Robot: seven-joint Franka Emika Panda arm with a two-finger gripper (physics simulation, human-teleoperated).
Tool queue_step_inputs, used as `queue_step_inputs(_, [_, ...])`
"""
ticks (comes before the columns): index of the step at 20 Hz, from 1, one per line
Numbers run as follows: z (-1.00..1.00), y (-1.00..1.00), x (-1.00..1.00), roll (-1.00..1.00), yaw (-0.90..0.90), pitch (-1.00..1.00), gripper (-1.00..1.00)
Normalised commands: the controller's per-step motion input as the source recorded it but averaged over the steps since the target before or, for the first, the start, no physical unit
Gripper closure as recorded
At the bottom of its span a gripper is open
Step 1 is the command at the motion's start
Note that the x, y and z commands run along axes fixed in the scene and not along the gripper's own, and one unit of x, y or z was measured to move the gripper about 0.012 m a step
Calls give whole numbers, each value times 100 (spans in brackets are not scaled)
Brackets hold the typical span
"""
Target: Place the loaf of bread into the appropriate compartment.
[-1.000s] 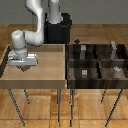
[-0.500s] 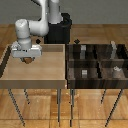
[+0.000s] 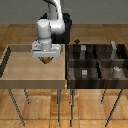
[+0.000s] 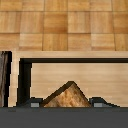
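1. Arm: it has swung from the exterior view's left toward frame centre, so transport to the bin has begun.
2. Bin [image 3: 70,75], right half of frame: grey cube [image 3: 84,73] marks the appropriate compartment [image 3: 89,76]; white piece [image 3: 116,70] occupies another cell.
3. Gripper [image 3: 46,60]: clenched around the loaf of bread [image 4: 67,96], lifted above the tray [image 3: 15,70].

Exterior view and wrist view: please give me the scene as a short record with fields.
arm: over the light tray, on the exterior view's left
end effector: shut on the loaf of bread, lifted above the tray floor
bin: dark, four cells, on the exterior view's right
target cell: near cell beside the tray, holds a small grey cube
other cells: white piece; tall grey blocks
task state: loaf not yet in the bin
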Motion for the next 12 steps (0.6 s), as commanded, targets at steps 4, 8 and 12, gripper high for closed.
queue_step_inputs(4, [0,100,0,0,0,0,100])
queue_step_inputs(8, [0,100,0,0,0,0,100])
queue_step_inputs(12, [0,100,0,0,0,0,100])
